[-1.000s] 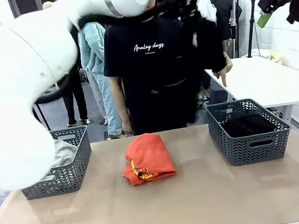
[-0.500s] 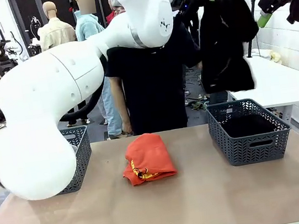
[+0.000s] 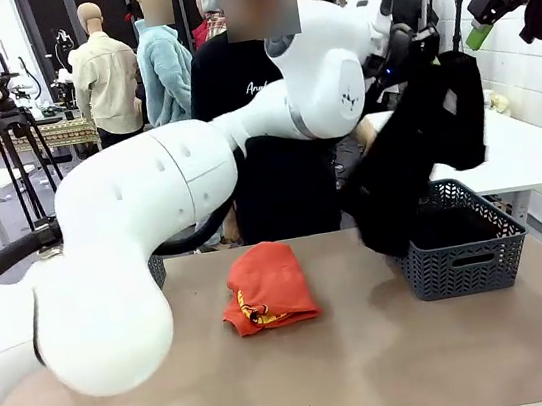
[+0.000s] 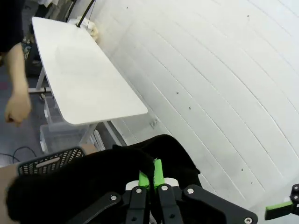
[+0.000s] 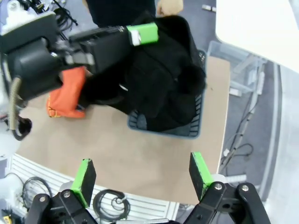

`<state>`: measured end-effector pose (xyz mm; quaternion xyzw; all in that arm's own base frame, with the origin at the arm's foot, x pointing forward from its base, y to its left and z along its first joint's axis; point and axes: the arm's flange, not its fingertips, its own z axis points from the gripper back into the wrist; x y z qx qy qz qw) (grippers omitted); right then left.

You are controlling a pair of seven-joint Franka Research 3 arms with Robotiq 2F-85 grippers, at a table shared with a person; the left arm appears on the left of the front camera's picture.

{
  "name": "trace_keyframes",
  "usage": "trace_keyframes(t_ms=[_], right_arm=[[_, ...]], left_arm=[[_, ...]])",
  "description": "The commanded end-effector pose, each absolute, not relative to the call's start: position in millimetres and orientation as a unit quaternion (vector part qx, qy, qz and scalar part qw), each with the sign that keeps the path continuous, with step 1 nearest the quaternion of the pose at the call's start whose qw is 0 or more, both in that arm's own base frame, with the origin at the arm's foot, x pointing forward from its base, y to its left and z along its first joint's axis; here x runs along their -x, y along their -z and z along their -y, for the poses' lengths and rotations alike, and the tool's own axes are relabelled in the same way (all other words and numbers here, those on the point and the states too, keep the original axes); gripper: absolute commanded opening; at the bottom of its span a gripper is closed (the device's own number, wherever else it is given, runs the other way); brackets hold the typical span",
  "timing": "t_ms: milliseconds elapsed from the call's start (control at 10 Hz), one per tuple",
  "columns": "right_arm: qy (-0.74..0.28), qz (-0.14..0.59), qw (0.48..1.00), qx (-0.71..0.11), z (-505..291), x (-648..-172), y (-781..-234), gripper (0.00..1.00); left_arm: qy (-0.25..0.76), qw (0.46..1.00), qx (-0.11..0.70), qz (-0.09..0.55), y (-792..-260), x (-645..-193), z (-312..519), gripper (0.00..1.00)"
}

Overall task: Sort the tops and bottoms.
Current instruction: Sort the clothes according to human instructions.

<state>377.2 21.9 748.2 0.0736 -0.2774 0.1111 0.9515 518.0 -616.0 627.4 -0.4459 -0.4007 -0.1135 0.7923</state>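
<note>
My left gripper point(image 3: 421, 51) is shut on a black bottom point(image 3: 427, 161), which hangs long and loose over the right grey basket point(image 3: 467, 271). Its lower end drapes at the basket's left rim. In the left wrist view the green pads point(image 4: 158, 171) are pressed together on the black cloth point(image 4: 93, 182). An orange-red top point(image 3: 268, 286) with a yellow print lies folded mid-table. My right gripper point(image 5: 142, 175) is open, high above the table's right end, looking down on the black bottom point(image 5: 168, 93), the basket point(image 5: 196, 126) and the orange-red top point(image 5: 65, 95).
A person in a black lettered T-shirt point(image 3: 254, 155) stands at the far side, one hand point(image 4: 16, 107) hanging down. My left arm point(image 3: 171, 207) spans the table's left and middle and hides most of the left basket point(image 3: 156, 272). A white table point(image 3: 526, 147) stands behind the right basket.
My left arm has swung down and toward the right basket, carrying the black bottom lower; its hem now reaches the basket's left rim. The right gripper has stayed still.
</note>
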Motion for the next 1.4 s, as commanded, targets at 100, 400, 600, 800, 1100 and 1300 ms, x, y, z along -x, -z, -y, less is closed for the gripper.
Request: trace_keyframes(t_ms=[100, 400, 600, 800, 1100, 1300], right_arm=[[-0.114, 0.280, 0.951, -0.071, -21, -378, -747, 1.00], [-0.114, 0.280, 0.951, -0.071, -21, -378, -747, 1.00], [-0.114, 0.280, 0.951, -0.071, -21, -378, -747, 1.00], [-0.114, 0.280, 0.951, -0.071, -21, -378, -747, 1.00], [-0.114, 0.280, 0.951, -0.071, -21, -378, -747, 1.00], [-0.114, 0.280, 0.951, -0.071, -21, -378, -747, 1.00]], left_arm=[[0.092, 0.766, 0.464, 0.435, -696, -578, 664, 0.00], [0.104, 0.732, 0.475, 0.477, -734, -591, 671, 0.00], [0.117, 0.719, 0.491, 0.477, -744, -593, 685, 0.00], [0.117, 0.714, 0.505, 0.470, -744, -595, 695, 0.00], [0.107, 0.724, 0.502, 0.461, -725, -598, 701, 0.00], [0.079, 0.750, 0.488, 0.440, -681, -592, 701, 0.00]])
